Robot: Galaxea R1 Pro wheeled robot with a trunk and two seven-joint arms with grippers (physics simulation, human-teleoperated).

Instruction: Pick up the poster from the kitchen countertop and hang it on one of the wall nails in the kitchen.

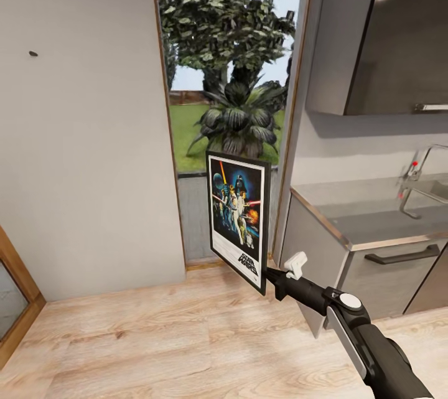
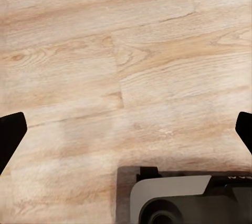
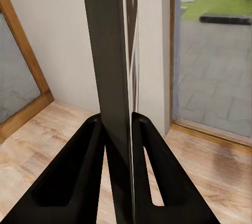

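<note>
The Star Wars poster (image 1: 238,218) stands upright in the air in front of the window, gripped at its lower right corner by my right gripper (image 1: 269,276). In the right wrist view the poster (image 3: 113,77) appears edge-on as a dark strip, with my right gripper (image 3: 119,129) shut on it from both sides. A wall nail (image 1: 33,53) is a small dark dot high on the light-grey wall, far to the poster's left. The kitchen countertop (image 1: 373,215) lies at the right. My left gripper (image 2: 126,129) is open above the wooden floor, its dark fingertips (image 2: 10,132) far apart.
A tall window with a wood frame (image 1: 168,112) shows a tree and a plant outside. A dark upper cabinet (image 1: 386,32) hangs above the counter, with a faucet (image 1: 418,170) at its right. A wood-framed glass panel (image 1: 12,299) stands at the lower left. Part of the robot base (image 2: 184,198) is below the left gripper.
</note>
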